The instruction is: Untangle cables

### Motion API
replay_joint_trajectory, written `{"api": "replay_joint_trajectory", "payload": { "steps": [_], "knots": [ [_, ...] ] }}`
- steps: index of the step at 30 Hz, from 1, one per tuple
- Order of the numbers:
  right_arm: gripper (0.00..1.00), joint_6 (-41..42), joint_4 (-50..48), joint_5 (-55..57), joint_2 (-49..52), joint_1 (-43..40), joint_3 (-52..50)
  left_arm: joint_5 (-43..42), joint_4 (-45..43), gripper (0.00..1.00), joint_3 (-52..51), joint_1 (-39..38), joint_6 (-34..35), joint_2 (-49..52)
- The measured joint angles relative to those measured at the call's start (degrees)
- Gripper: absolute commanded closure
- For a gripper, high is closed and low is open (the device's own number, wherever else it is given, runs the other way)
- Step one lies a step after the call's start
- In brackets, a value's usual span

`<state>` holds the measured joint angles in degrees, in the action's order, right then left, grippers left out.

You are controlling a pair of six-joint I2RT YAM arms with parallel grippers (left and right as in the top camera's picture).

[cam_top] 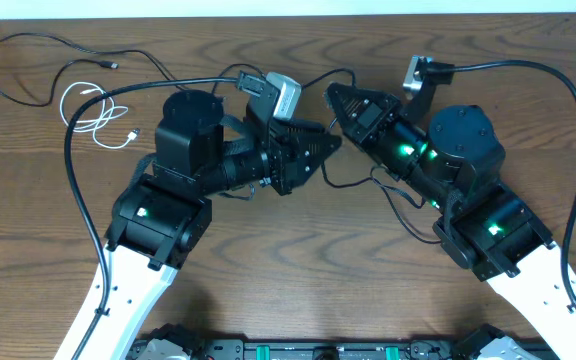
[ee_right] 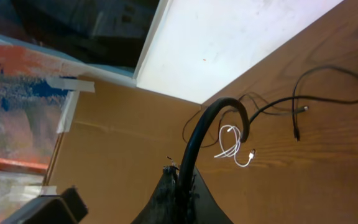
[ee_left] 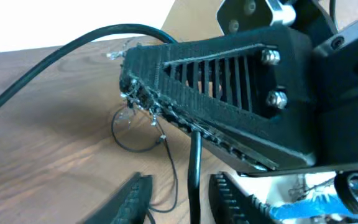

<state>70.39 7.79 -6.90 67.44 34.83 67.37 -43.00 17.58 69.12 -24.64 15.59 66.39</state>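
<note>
Second grip being set on a black cable, centre of the frame

The right end effector (cam_top: pixel 340 100) was clamped shut on a black cable (ee_left: pixel 195 165), which hung between the fingers of the left end effector (ee_left: pixel 180 186). These stood partly open and apparently not gripping. The next move likely called for the left to close, then both arms to part gently. The white cable (cam_top: pixel 93 112) and a long black cable (cam_top: pixel 38 50) lay upper left, near the far and left edges of the bench (cam_top: pixel 298 275). Open room lay lower middle.
</note>
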Motion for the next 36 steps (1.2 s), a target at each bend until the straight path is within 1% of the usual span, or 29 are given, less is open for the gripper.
{"api": "replay_joint_trajectory", "payload": {
  "steps": [1, 9, 10, 12, 13, 15, 16, 17, 18, 22, 26, 30, 36],
  "knots": [
    [0.99, 0.0, 0.0, -0.2, 0.0, 0.0, 0.0, 0.0, -0.1, 0.92, 0.0, 0.0, -0.3, 0.0],
    [0.98, -1.6, 0.0, -0.9, 0.0, 0.0, 0.0, 0.6, -0.1, 0.93, 0.0, -0.2, -0.4, 0.0],
    [0.96, -1.9, 0.0, -0.9, 0.0, -0.1, 0.0, 0.6, -0.1, 0.92, 0.0, -0.2, -0.4, 0.0],
    [0.78, -3.0, 0.0, -1.0, -0.1, -0.3, 0.0, 0.9, -0.1, 0.93, 0.0, 0.0, -0.4, 0.0],
    [0.67, -4.3, 0.0, -1.0, -0.3, -0.6, 0.0, 1.2, -0.1, 0.93, 0.0, 0.2, -0.4, 0.0],
    [0.32, -8.1, 0.8, -1.1, -1.0, -1.7, 0.0, 2.7, 0.0, 0.93, 0.0, 1.2, 1.1, 0.0],
    [0.18, -10.4, 1.9, -1.0, -1.7, -2.6, 0.0, 3.4, 0.1, 0.93, 0.0, 2.1, 2.6, 0.0],
    [0.10, -12.1, 3.0, -1.0, -2.3, -3.4, 0.0, 4.0, 0.2, 0.93, 0.0, 2.9, 4.1, -0.1],
    [0.07, -14.0, 5.0, -0.8, -3.2, -4.4, 0.0, 4.5, 0.2, 0.93, 0.0, 3.8, 5.7, -0.2],
    [0.04, -18.9, 13.2, -0.1, -5.8, -8.7, 0.0, 5.9, -0.1, 0.93, 0.0, 6.5, 10.3, -1.9],
    [0.01, -22.1, 21.4, 0.3, -7.6, -14.0, 0.0, 6.1, -2.3, 0.93, 0.0, 7.1, 14.0, -4.9],
    [0.01, -23.5, 27.7, 0.5, -8.6, -18.3, 0.0, 4.7, -6.9, 0.93, 0.0, 7.1, 18.6, -6.7],
    [0.01, -24.7, 33.3, 0.7, -8.9, -22.3, -0.1, -1.4, -18.2, 0.93, 0.0, 7.1, 26.6, -6.6]
  ]
}}
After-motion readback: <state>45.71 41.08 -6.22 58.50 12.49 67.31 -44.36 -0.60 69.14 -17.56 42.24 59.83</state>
